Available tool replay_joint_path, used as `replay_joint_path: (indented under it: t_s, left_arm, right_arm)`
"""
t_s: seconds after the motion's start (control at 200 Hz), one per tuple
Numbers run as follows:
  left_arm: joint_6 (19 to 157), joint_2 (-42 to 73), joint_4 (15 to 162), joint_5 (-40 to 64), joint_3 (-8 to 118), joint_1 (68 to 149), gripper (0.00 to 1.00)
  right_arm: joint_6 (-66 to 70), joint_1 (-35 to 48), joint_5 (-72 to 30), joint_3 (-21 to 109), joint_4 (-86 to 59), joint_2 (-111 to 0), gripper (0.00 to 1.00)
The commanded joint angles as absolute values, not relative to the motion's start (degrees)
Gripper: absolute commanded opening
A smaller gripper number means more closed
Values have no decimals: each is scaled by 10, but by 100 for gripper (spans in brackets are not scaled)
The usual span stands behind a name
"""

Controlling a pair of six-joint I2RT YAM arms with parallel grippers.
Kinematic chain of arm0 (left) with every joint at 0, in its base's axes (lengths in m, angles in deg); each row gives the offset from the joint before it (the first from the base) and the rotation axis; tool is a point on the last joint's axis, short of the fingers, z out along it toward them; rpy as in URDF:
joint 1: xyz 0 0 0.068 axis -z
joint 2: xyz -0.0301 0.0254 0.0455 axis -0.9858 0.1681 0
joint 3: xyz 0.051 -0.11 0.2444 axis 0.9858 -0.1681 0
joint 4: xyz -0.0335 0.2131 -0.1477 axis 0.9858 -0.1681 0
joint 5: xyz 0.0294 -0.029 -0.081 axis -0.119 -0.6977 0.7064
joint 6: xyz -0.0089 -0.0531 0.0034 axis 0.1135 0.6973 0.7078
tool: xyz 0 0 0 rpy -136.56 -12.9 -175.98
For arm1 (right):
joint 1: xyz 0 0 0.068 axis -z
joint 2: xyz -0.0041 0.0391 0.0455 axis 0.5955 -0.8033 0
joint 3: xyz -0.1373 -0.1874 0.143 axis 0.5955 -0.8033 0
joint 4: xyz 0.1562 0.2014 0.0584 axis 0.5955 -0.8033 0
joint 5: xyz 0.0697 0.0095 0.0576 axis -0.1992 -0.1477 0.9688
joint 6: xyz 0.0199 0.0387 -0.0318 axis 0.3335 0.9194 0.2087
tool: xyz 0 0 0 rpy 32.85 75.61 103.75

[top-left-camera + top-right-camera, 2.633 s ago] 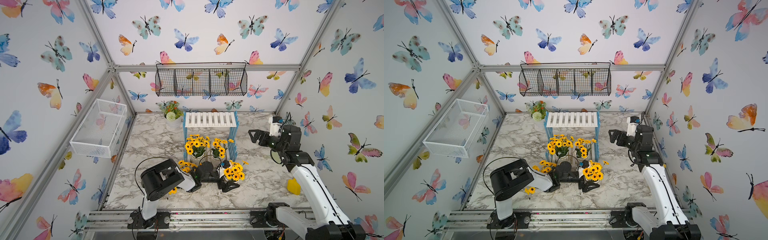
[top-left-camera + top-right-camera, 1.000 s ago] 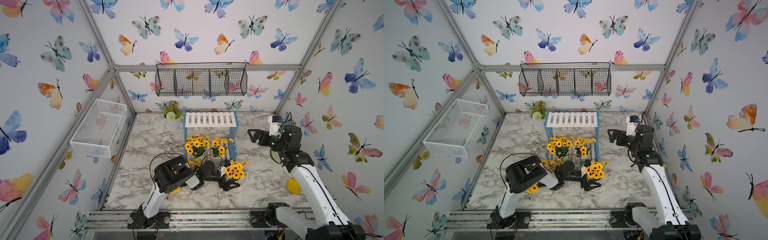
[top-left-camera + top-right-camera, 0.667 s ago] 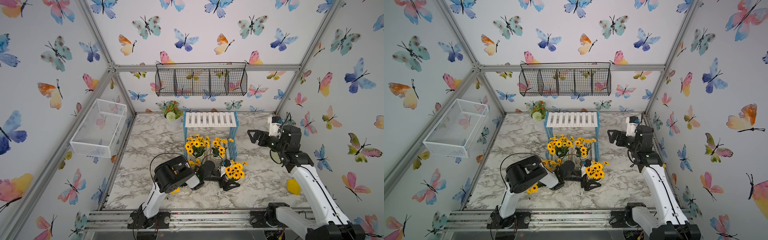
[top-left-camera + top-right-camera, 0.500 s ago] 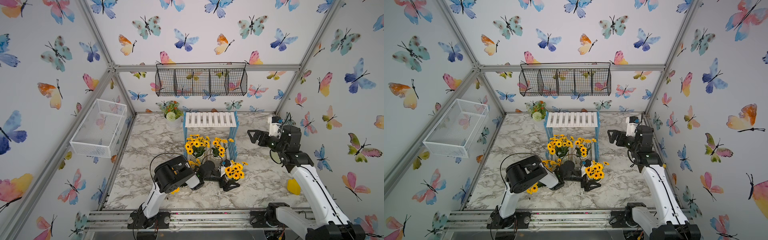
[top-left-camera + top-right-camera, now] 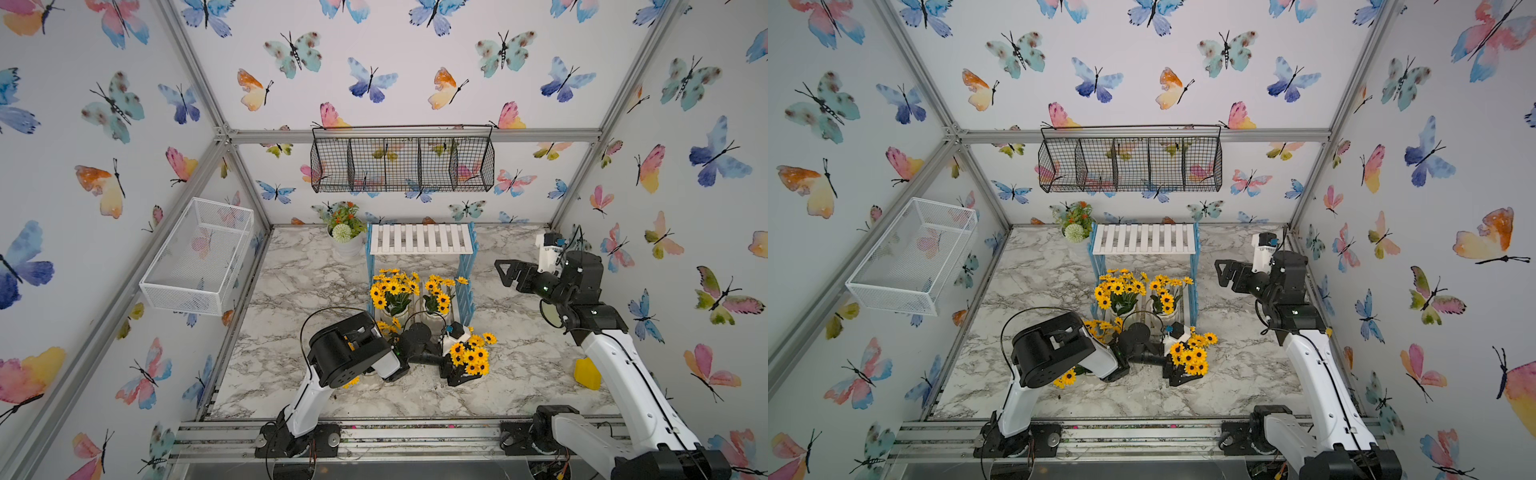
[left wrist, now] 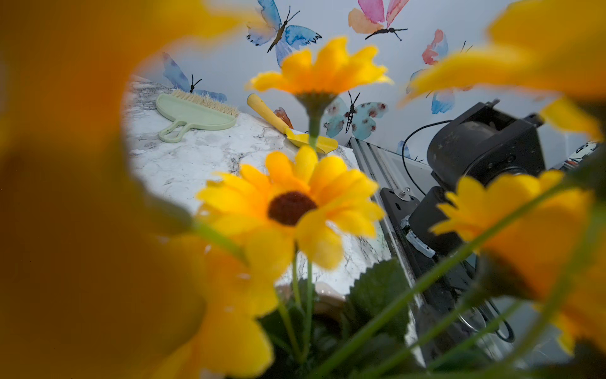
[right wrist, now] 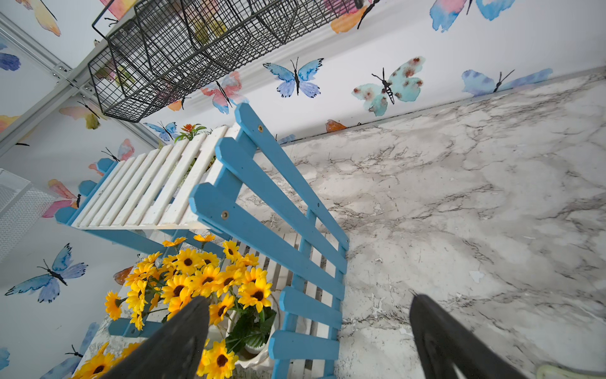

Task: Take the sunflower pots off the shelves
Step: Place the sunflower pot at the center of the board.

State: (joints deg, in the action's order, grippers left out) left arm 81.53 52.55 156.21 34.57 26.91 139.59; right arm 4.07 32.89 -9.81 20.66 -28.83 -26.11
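Right gripper (image 5: 500, 272) is seen in both top views with its jaws spread wide and nothing between them, raised to the right of the shelves (image 5: 419, 239) and apart from them. Two sunflower pots (image 5: 395, 293) are stood side by side on the lower board. A third sunflower pot (image 5: 469, 355) is found in front of the shelves, off the boards, right at the left gripper (image 5: 465, 376). Whether those jaws are clamped on it cannot be told, since the blooms cover them. A fourth sunflower pot (image 5: 1100, 326) is largely hidden beneath the left arm, over the marble table (image 5: 1038, 270).

From the left wrist, the frame is filled by blurred yellow blooms (image 6: 292, 206), a pale pot rim being glimpsed under them; the jaws cannot be made out. A green brush (image 6: 196, 115) and a yellow scoop (image 6: 288, 126) are laid on the table by the wall.

From the right wrist, two dark fingers (image 7: 177, 341) are shown far apart, with the shelves' blue side frame (image 7: 278, 233) beyond them and a sunflower pot on the lower board behind it.
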Motion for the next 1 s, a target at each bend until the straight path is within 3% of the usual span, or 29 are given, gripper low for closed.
replay_joint_path:
  t_s: [0.0, 0.495, 0.996]
  left_arm:
    - [797, 496, 1571, 348, 258, 1399, 98]
    - [755, 402, 1490, 348, 263, 1416, 98]
    - [679, 259, 1297, 326, 321, 1417, 98]
  right_arm:
    - [35, 333, -86, 204, -276, -253, 98]
    - [32, 333, -83, 229, -296, -242, 98]
    - [19, 333, -50, 251, -303, -247, 98]
